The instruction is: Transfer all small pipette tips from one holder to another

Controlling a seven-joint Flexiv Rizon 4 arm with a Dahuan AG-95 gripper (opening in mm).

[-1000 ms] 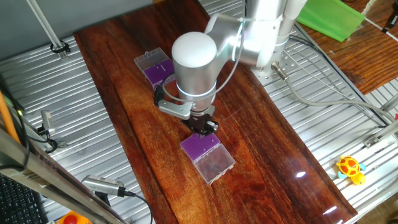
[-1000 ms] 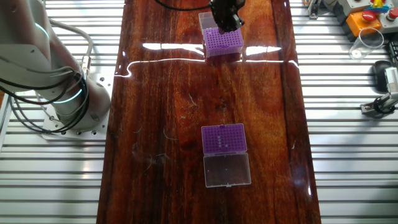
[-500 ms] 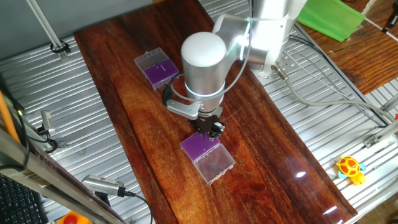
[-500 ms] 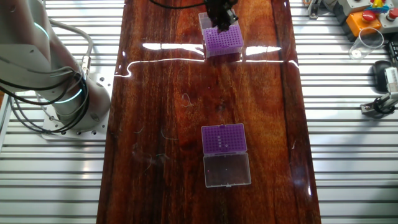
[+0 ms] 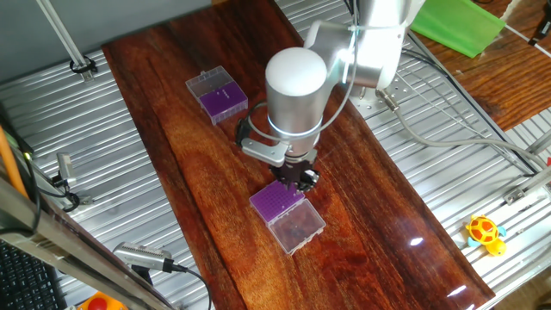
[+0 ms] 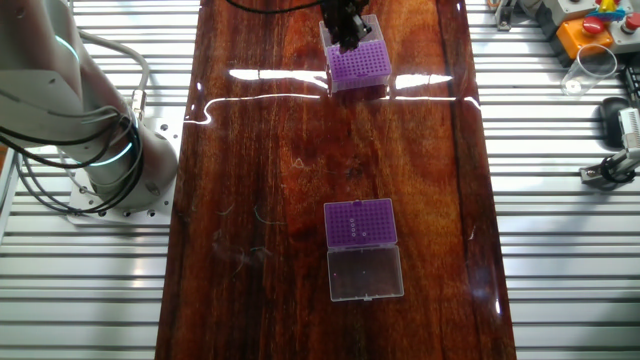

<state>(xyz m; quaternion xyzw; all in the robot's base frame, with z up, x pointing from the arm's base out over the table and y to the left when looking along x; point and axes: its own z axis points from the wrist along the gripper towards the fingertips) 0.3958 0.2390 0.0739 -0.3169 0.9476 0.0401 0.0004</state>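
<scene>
One fixed view: end effector [image 5: 301, 176] hanging at the far edge of a purple holder [image 5: 277, 203] near the middle of the wooden bench [image 5: 379, 232], clear lid [image 5: 297, 229] folded open toward the camera; black fingers bunched low over the insert, gap between them hidden by the wrist, so cannot tell whether spread, pinched, or carrying a tip; second purple holder [image 5: 220, 98] well apart, up the bench, lid likewise open. The other fixed view: same end effector [image 6: 345, 25] at the top of the frame, over the upper left corner of the far holder [image 6: 360, 67]; near holder [image 6: 360, 222] showing the small pipette tips [image 6: 359, 224] only as a few pale specks in a short row on the purple insert; none discernible at the fingers. Handling, as a judgement: almost weightless, thin moulded plastic, stiff along the length yet easily crushed or kinked by a hard squeeze; smooth and tapered, so prone to slipping or pivoting between flat pads; far smaller than the fingers, so little margin for misalignment. Best taken at the wide collar standing proud of the insert, pinched gently across the diameter, lifted straight up along the axis to avoid jamming in the hole; lowered just as vertically into the receiving hole; holders light too, likely to shift if nudged sideways.
</scene>
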